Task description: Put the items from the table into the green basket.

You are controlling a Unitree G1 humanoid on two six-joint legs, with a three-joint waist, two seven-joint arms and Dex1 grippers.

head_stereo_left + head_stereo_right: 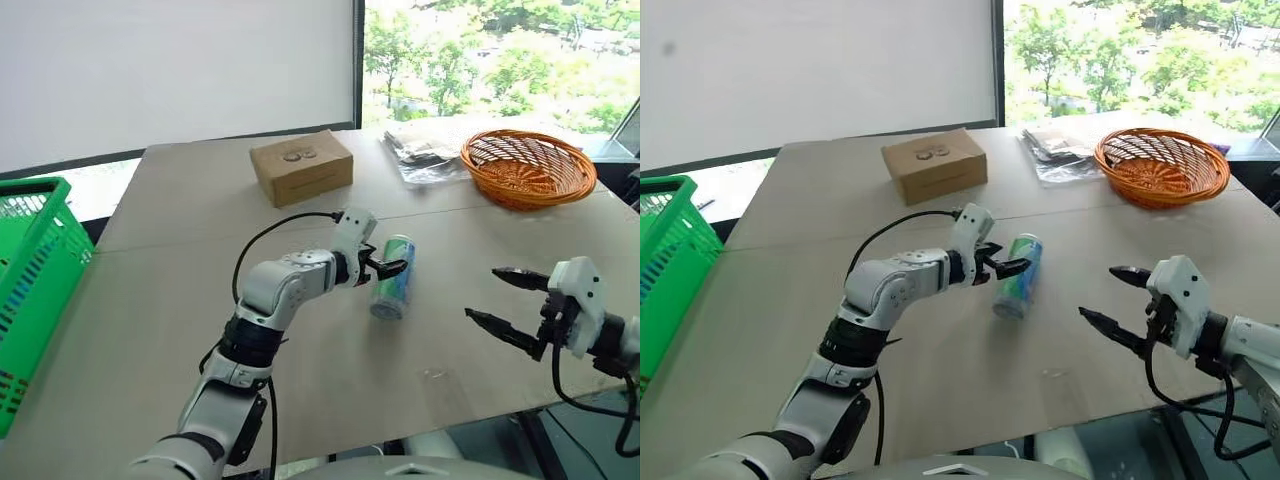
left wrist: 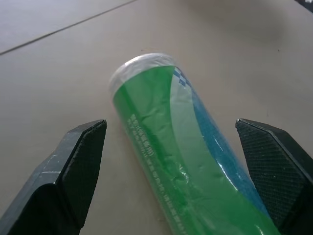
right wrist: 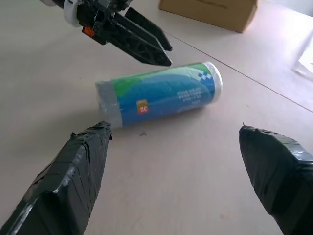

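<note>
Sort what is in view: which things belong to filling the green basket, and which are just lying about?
Job: can lying on its side on the table; green basket at the table's left edge; left tool, open at the can.

Lying about: cardboard box, orange wicker basket, clear plastic bag.

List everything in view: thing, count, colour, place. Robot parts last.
can: one, green, blue and white, lying on its side mid-table
cardboard box: one, brown, far side of the table
wicker basket: one, orange, far right of the table
clear plastic bag: one, beside the wicker basket
green basket: one, bright green, off the table's left edge
table: one, beige
left hand: open, at the can
right hand: open, right of the can
</note>
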